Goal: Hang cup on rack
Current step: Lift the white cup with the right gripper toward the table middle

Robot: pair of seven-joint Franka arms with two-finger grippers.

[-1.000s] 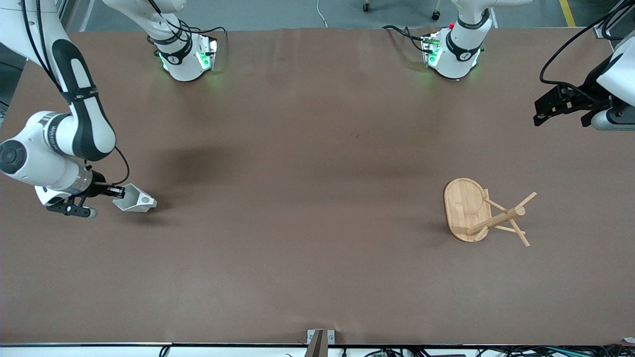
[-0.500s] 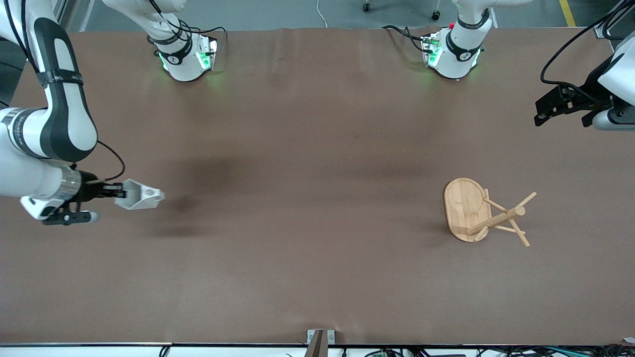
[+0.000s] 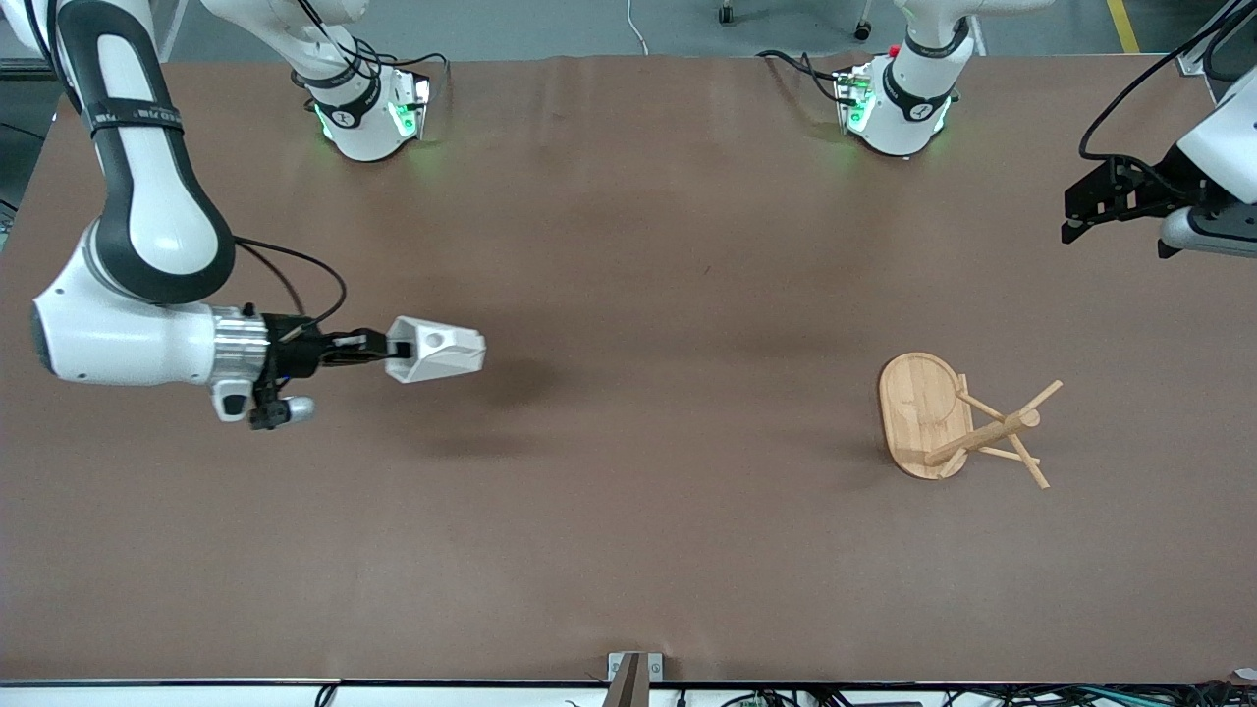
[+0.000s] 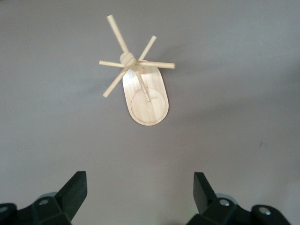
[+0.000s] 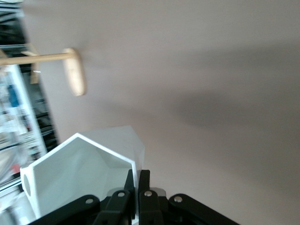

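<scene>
My right gripper (image 3: 391,348) is shut on the rim wall of the white faceted cup (image 3: 435,350) and holds it on its side in the air over the table, toward the right arm's end. In the right wrist view the fingers (image 5: 143,185) pinch the cup's wall (image 5: 84,178). The wooden rack (image 3: 957,420) stands on its oval base toward the left arm's end; it also shows in the left wrist view (image 4: 140,79) and the right wrist view (image 5: 72,70). My left gripper (image 3: 1080,211) is open and empty, waiting high near the table's end; its fingertips (image 4: 77,190) stand wide apart.
The brown table (image 3: 628,511) bears only the rack. The two arm bases (image 3: 368,108) stand along the edge farthest from the front camera. A small metal bracket (image 3: 633,673) sits at the edge nearest that camera.
My right gripper has lifted the cup off the table and carried it toward the table's middle and the rack. The left gripper has turned slightly in place. The rack has not moved.
</scene>
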